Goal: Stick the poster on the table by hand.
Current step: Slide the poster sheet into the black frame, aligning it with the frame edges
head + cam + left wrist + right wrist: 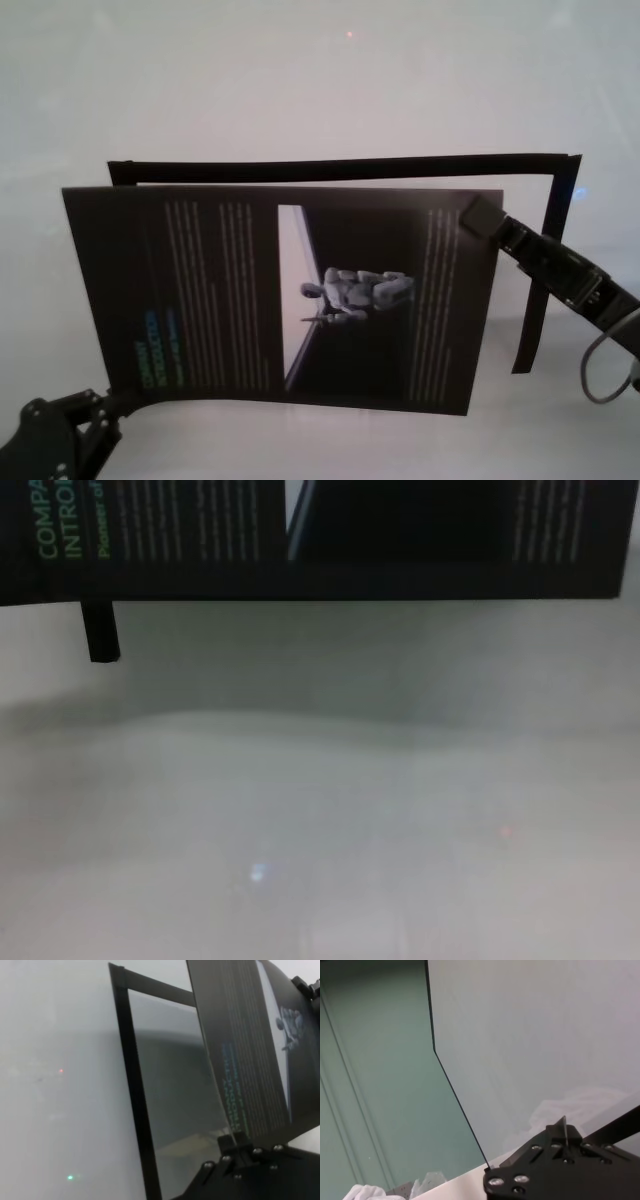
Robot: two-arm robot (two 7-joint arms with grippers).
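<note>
I hold the poster above the table, left gripper and right gripper each clamping a corner; next, lowering it flat inside the black frame outline.

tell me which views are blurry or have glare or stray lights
Head view: soft focus, poster text unreadable, a red light dot high on the table. Left wrist view: hazy, red and green dots on the pale surface. Chest view: blurred, heading letters cut off at the frame edge. Right wrist view: the sharpest.
</note>
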